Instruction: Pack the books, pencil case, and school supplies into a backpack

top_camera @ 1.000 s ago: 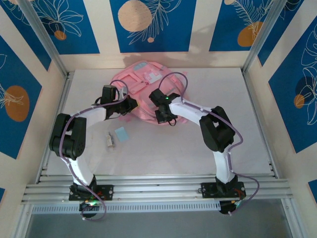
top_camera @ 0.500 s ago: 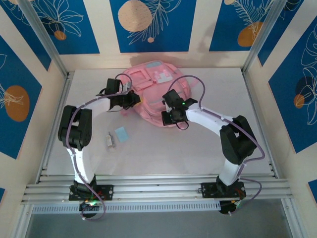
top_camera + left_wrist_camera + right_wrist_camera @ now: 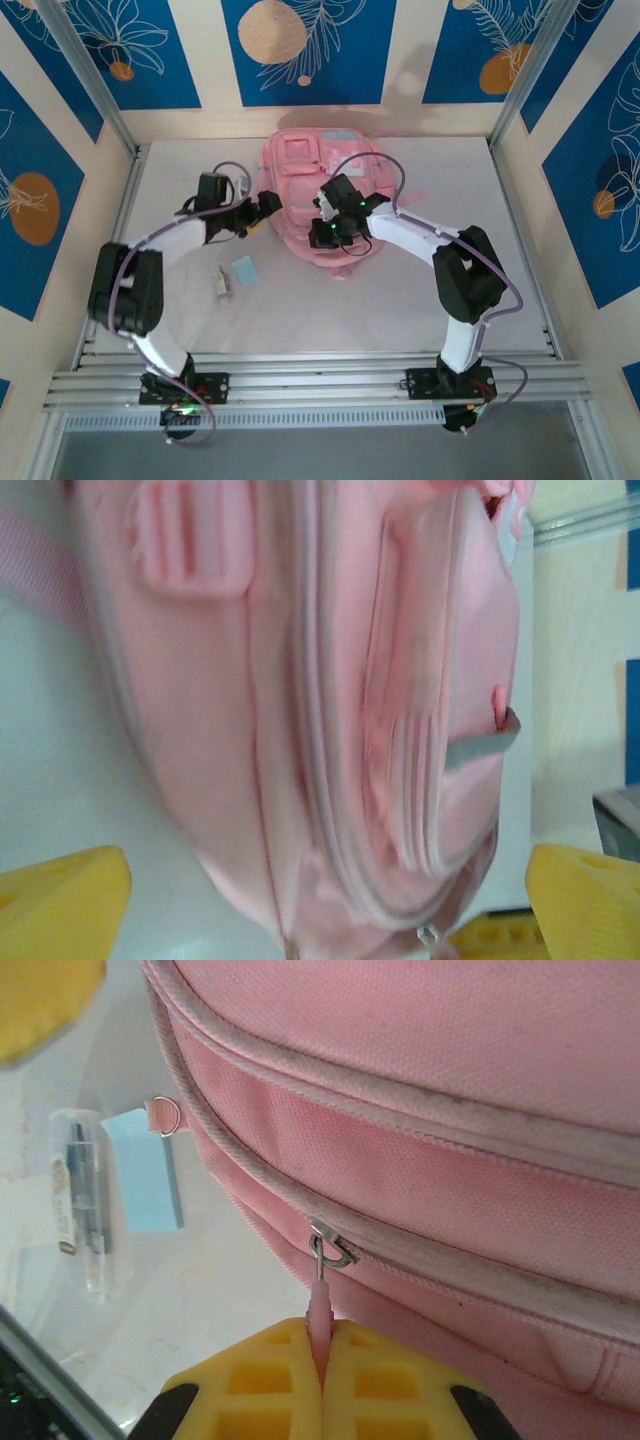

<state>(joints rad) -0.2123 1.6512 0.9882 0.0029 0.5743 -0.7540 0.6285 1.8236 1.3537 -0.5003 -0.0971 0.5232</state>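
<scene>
The pink backpack (image 3: 320, 170) lies at the back middle of the table. My left gripper (image 3: 268, 205) is open at its left edge; in the left wrist view the backpack's (image 3: 300, 680) rounded end sits between the spread yellow fingers (image 3: 60, 900), untouched by them. My right gripper (image 3: 322, 232) is at the backpack's near side, shut on a pink zipper pull (image 3: 319, 1305) of the closed zip (image 3: 400, 1250). A clear pencil case of dark items and a light-blue square (image 3: 245, 269) lie on the table to the left. The books are out of view.
The white table (image 3: 420, 290) is bounded by aluminium rails (image 3: 320, 385) in front and patterned walls on the other sides. In the right wrist view the pencil case and blue square (image 3: 145, 1170) lie just left of the backpack's edge.
The backpack has swung round and shifted right. My left gripper has let go of it and opened. My right gripper stays shut on the zipper pull and has moved with it.
</scene>
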